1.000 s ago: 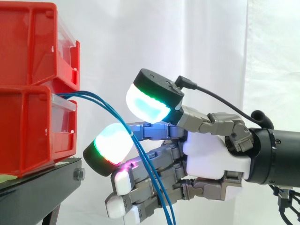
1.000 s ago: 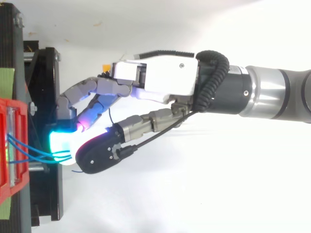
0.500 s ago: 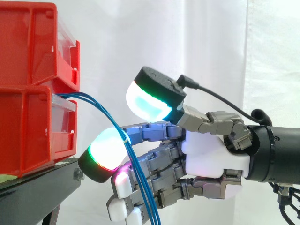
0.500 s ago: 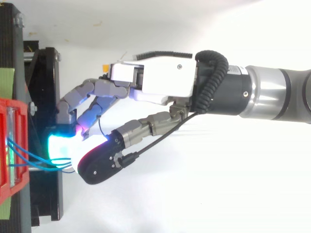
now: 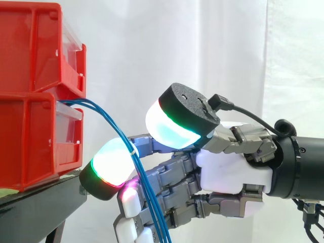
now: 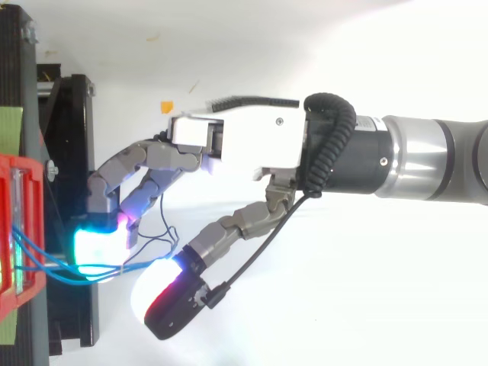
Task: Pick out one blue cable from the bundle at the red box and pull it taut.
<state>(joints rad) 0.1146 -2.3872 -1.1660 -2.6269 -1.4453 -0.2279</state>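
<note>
White curtain formed the backdrop in the side view. Several thin blue cables were noted, smooth and glossy, running close together as a loose bundle. They emerged from the front opening of the lower red bin, just above its clear front panel, arched outward and downward, and ran off the bottom edge of the side view. Along that descent they lay against the pad of a cyan-glowing fingertip, then passed down across the lower fingers. From above, the cables spread apart between bin and fingertip, and a slack loop showed beside the fingers. An upper red bin sat stacked directly on the lower one, both resting on a black stand. Contents of either bin, apart from the cable ends, could not be made out. The hand reached in from the right with its fingers loosely extended toward the bins. The thumb was swung well apart from them, so nothing was clamped; the cables merely touched the fingers.
</note>
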